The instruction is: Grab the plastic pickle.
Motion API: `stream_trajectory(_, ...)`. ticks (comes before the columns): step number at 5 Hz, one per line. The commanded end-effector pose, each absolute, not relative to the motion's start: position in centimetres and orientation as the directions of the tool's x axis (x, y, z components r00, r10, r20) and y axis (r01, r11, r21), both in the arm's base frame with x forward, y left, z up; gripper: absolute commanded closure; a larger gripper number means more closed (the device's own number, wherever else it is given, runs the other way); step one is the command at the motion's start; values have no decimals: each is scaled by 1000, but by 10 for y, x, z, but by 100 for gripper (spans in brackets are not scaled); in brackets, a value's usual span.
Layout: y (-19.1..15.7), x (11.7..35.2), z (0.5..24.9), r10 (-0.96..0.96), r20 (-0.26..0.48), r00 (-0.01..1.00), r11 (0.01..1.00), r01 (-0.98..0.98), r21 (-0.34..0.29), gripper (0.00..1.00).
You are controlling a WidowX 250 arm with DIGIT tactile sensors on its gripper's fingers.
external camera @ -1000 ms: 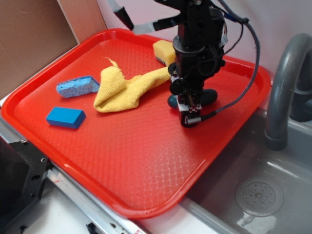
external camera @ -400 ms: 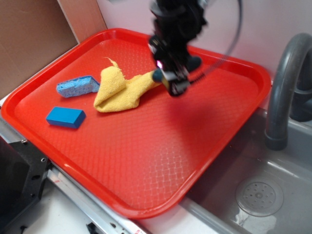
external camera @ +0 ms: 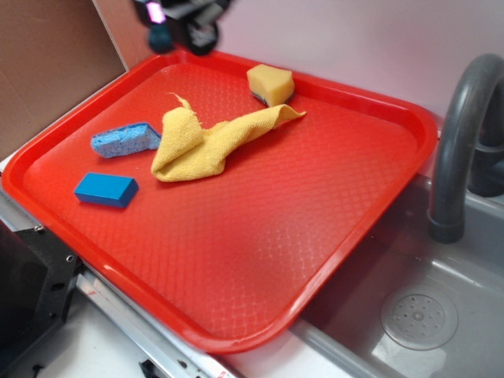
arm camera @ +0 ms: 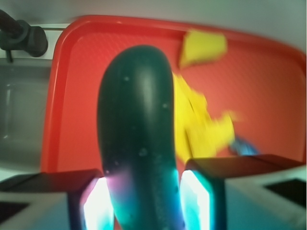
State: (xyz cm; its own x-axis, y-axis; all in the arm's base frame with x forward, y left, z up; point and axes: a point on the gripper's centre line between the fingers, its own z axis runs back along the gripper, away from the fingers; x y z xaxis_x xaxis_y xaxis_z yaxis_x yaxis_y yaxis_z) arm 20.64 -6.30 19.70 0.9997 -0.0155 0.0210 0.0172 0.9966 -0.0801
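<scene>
My gripper is high at the top left of the exterior view, above the far left corner of the red tray, blurred and partly cut off by the frame edge. It is shut on the plastic pickle, a smooth, very dark green capsule that fills the middle of the wrist view, squeezed between the two lit pads. One dark end of the pickle sticks out of the gripper in the exterior view.
On the tray lie a crumpled yellow cloth, a yellow sponge, a light-blue sponge and a blue rectangular block. A grey sink with a faucet is on the right. A brown board stands at the left.
The gripper has lifted the pickle off the tray and carried it up and to the far left. The yellow sponge, hidden before, is now uncovered.
</scene>
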Motion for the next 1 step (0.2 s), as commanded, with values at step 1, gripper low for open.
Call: stream_trajectory(1,-65,193,209,-144,-1,990,990,144,2,100)
